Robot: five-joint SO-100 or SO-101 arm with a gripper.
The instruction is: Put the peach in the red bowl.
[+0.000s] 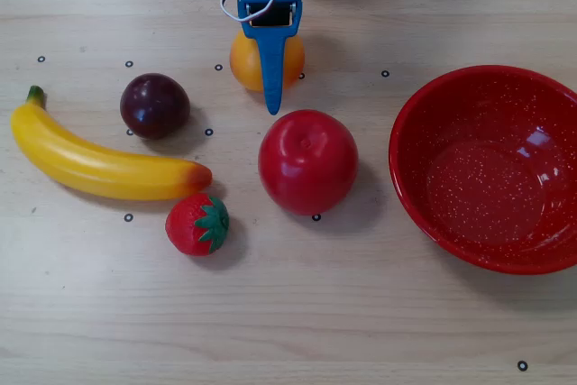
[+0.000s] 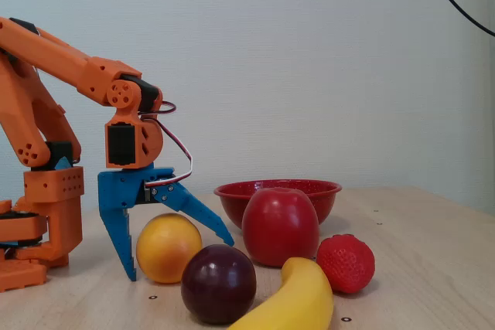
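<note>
Looking down in the overhead view: the peach (image 1: pixel 245 60) sat on the desk (image 1: pixel 288 313) near the top centre, partly covered by the blue fingers (image 1: pixel 273 87), whose long tip crossed its middle and pointed down toward the red apple (image 1: pixel 307 160). The red bowl (image 1: pixel 491 169) stood at the right edge, well apart from the peach, nothing in it. A plum (image 1: pixel 154 105) lay left of the peach, a banana (image 1: pixel 95 164) lower left, a strawberry (image 1: pixel 196 224) just below the banana's reddish tip.

Fixed view, from desk level: the orange arm (image 2: pixel 69 67) reached in from the left. The gripper (image 2: pixel 179 256) was spread wide, one finger (image 2: pixel 120 233) planted down on the peach's (image 2: pixel 167 246) left side, the other slanting out over its right side. The fingers straddled the peach; contact could not be judged. Peach rested on the desk. Red bowl (image 2: pixel 325 191) stood behind the apple (image 2: pixel 280 226); plum (image 2: pixel 219 283), banana (image 2: pixel 290 299) and strawberry (image 2: pixel 346 263) in front.
</note>
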